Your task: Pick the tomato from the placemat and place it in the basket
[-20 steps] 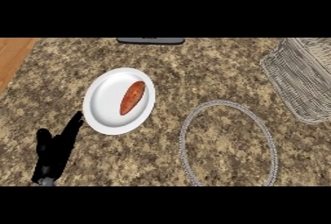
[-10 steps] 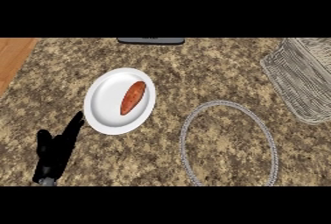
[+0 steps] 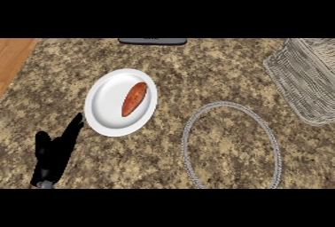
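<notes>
- Plate [image 3: 108, 116], white, sat left of centre on counter [image 3: 196, 66]; elongated red-orange item [image 3: 134, 99] lay on it, nothing over it.
- Silver ring [image 3: 230, 146] lay btwn plate and basket [image 3: 307, 77], which was at right edge, well apart from plate.
- Dark object [image 3: 152, 41] at far edge.
- L hand [image 3: 56, 153] low left, fingers straight, spread, holding nothing; just beside plate rim.
- R hand not seen.
- Vs 0.5 s ago: view unchanged; L hand stayed put.

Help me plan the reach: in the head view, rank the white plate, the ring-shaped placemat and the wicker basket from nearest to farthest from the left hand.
From the left hand, at lower left:
1. White plate, just above and right of the hand, carrying a reddish-orange item.
2. Ring-shaped placemat, at centre right.
3. Wicker basket, at the far right edge.
</notes>
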Controlling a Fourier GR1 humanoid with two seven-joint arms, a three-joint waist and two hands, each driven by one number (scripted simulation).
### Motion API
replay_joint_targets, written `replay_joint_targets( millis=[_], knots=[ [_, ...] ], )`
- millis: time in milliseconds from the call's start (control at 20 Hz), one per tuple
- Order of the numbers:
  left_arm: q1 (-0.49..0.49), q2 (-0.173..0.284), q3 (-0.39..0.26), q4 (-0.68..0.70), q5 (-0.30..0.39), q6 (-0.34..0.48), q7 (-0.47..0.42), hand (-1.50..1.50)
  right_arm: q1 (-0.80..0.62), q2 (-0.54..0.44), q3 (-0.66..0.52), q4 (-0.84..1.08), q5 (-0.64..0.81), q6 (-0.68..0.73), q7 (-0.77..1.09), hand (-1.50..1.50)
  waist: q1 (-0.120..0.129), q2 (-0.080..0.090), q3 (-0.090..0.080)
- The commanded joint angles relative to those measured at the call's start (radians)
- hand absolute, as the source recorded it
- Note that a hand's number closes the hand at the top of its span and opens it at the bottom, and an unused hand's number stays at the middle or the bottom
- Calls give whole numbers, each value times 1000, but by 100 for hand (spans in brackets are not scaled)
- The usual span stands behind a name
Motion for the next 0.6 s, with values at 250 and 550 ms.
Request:
replay_joint_targets(
  millis=[250,550],
  knots=[
    [21,-30,-15,79,-2,-1,45,0,-4,-52,107,178,235,-123,-187,150,7,18,-12],
    [-4,-40,-13,118,-17,4,33,0,-63,-102,81,308,264,-124,-333,-150,3,20,-11]
  ],
)
